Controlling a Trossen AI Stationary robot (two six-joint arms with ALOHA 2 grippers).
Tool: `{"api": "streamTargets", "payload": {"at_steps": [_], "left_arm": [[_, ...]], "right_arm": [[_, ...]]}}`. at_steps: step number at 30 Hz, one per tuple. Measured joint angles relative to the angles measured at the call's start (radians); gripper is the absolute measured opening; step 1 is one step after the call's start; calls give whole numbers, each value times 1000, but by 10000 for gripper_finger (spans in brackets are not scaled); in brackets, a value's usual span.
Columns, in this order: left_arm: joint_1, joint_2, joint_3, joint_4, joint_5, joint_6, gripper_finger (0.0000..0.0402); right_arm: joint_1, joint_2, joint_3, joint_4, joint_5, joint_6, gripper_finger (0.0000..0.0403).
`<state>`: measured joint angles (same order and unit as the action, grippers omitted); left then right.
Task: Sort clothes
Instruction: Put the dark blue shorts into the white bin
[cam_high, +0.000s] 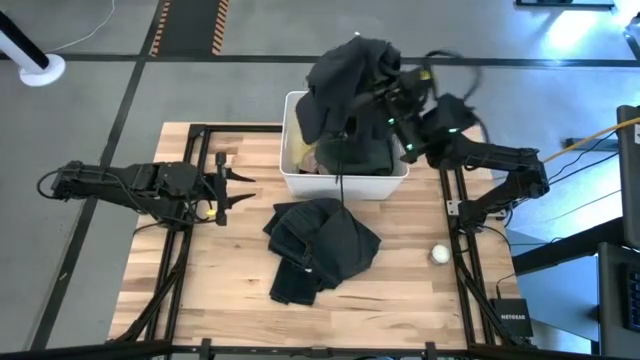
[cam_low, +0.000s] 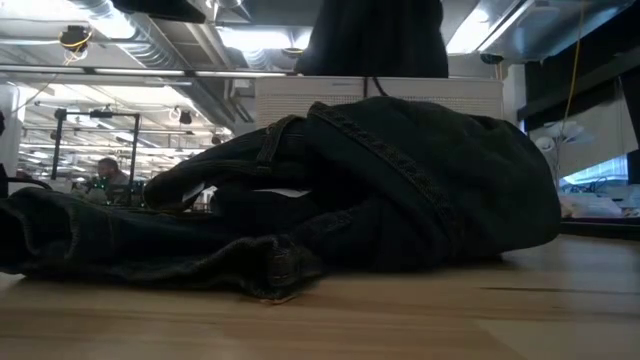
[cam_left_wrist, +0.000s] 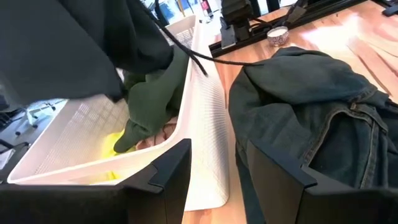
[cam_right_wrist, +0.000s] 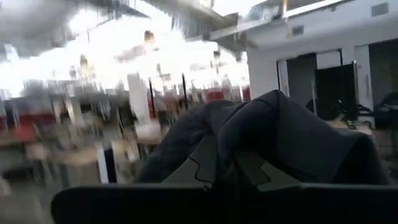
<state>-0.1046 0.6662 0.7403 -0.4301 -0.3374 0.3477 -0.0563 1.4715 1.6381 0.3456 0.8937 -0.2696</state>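
My right gripper (cam_right_wrist: 227, 158) is raised over the white bin (cam_high: 292, 178) at the table's far side, shut on a large black garment (cam_high: 345, 80). The garment hangs above the bin (cam_low: 375, 40), and its cord (cam_left_wrist: 186, 51) dangles over the near wall. Inside the bin lie a dark green garment (cam_left_wrist: 152, 99) and a neon yellow one (cam_left_wrist: 115, 146). A dark denim garment (cam_high: 322, 245) lies crumpled on the table in front of the bin. My left gripper (cam_high: 238, 190) stands open at the table's left, nothing between its fingers (cam_left_wrist: 171, 171). My right gripper pinches a bunched fold of the black garment (cam_right_wrist: 273, 124) between its two fingers; the cloth drapes over the fingertips and hides the exact place. The fingers come from the table's right, slanting a little upward. The garment hangs below them, its lower part (cam_high: 362, 150) at the bin.
A small white cylinder (cam_high: 440, 254) lies on the table at the right, near the right arm's base. Black frame rails (cam_high: 190, 150) run along the table's left and right sides. Bare wood shows near the front edge (cam_high: 400, 300).
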Motion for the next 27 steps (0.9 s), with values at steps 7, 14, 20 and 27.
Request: {"api": "streamTargets", "payload": {"at_steps": [7,14,20,27], "left_arm": [[2,0,0,0,0,-5,153],[2,0,0,27,1,-10,153],[2,0,0,28,1,-11,153],[2,0,0,28,1,-11,153]], "right_arm": [[-6,8,-1,-414,125,126,23],[-21,23,-1,-878,176,382,24],[-91,80,-1,-1124,-7,639,27],[-162,177,-1,-1036,-228,687,62]]}}
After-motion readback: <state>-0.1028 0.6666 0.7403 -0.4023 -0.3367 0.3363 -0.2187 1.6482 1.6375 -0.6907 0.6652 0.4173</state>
